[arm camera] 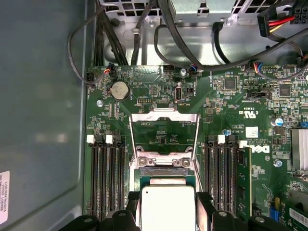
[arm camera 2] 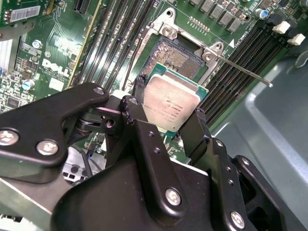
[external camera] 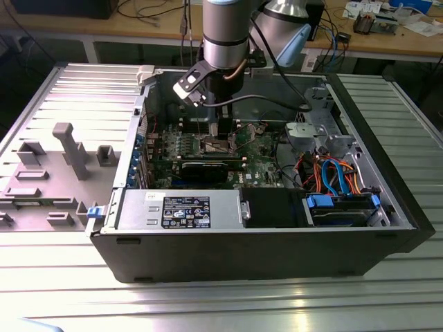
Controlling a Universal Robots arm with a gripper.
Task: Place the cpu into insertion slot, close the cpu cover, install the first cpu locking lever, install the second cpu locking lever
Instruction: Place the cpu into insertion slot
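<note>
While the hand [arm camera 2: 167, 113] is gripping the cpu [arm camera 2: 171, 98] by two opposite edges, it is hanging flat over the open insertion slot [arm camera 2: 174, 55], not yet seated.

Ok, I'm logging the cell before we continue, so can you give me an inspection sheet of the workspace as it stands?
Surface: ribbed silver metal table, carrying the open black computer case.
Job's things: small silver-grey square cpu held just off the brownish-gold pin-field insertion slot, not seated; thin silver frame cpu cover swung open; thin metal locking lever standing free.
Clutter: grey moulded fixture block on the exterior view's left.
Grippers: black gripper shut on the cpu.
Cables: orange and blue leads inside the case; black cables past the green circuit board.
Surroundings: wooden bench behind.
</note>
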